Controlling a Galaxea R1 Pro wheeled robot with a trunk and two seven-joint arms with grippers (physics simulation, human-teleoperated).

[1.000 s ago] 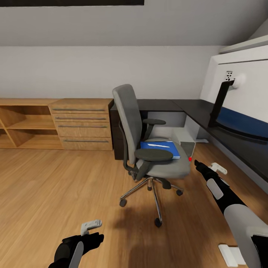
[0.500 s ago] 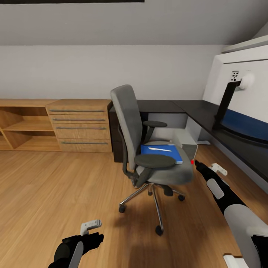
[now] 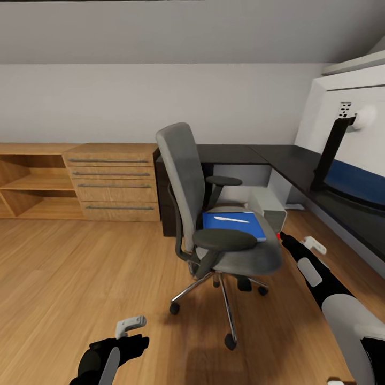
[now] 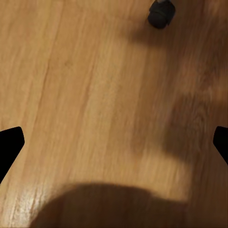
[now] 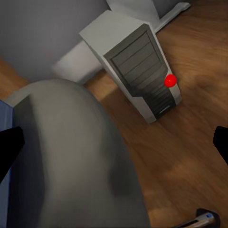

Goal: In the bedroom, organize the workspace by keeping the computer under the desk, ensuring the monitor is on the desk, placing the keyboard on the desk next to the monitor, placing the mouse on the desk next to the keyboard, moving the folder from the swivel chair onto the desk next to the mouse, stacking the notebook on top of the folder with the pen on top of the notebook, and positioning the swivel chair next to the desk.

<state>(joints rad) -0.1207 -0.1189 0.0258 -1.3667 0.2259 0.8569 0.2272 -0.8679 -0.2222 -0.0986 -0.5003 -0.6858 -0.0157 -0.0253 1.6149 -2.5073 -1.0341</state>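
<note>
Swivel chair (image 3: 214, 214) nearer; folder (image 3: 233, 224) unmoved on seat.

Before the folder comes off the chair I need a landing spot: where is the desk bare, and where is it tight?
The desk top is bare along its corner run, from behind the swivel chair to the monitor stand. It is crowded at the monitor end. The folder, on the seat, sits hemmed between both armrests, so the right gripper has little room there.

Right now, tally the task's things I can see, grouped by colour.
Grey: 2, the swivel chair and the computer
Blue: 1, the folder
Black: 1, the desk
White-backed: 1, the monitor
Total: 5
</note>
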